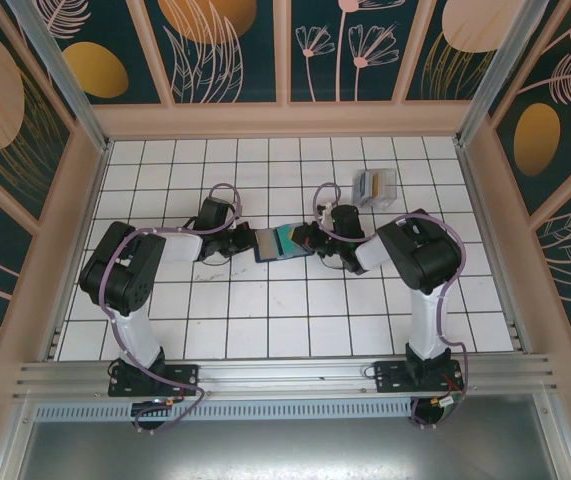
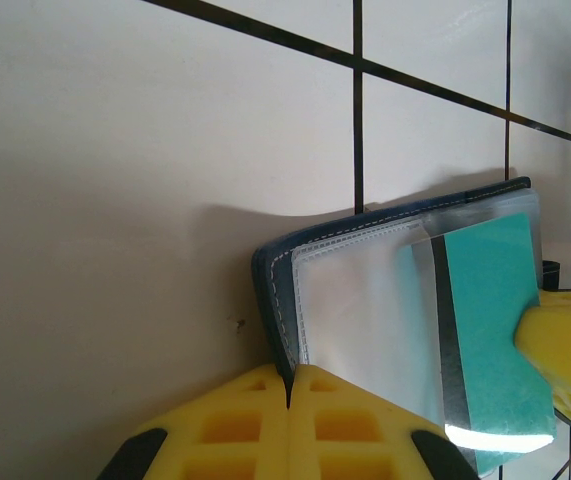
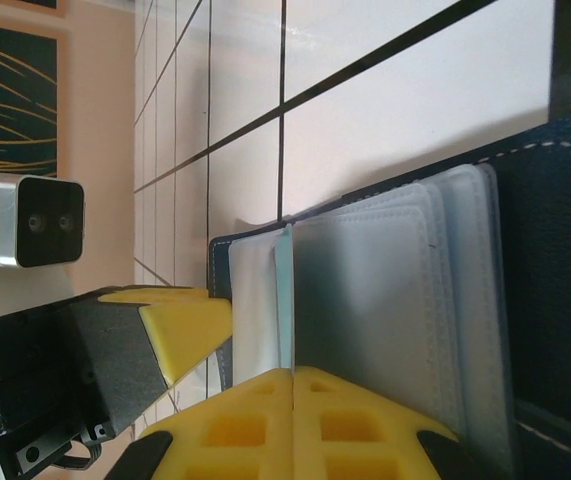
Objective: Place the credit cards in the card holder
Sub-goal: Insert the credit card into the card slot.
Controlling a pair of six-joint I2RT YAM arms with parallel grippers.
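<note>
Tiled table (image 1: pixel 265 320), ctr: left gripper (image 2: pixel 287 385) clamped on edge of open navy card holder (image 2: pixel 273 290); right gripper (image 3: pixel 293 385) pinched shut on teal card (image 2: pixel 490 320), part-way into clear sleeve. Slotted rack (image 1: pixel 375 186) w/ more cards stands far right.

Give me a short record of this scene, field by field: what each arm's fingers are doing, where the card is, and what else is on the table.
left fingers: shut on the edge of the card holder
right fingers: shut on the teal card
card holder: lying open on the table, between the two arms
teal card: partly inside a clear sleeve, one end sticking out
rack: clear, standing beyond the right arm, with more cards in it
task state: card not yet fully in
</note>
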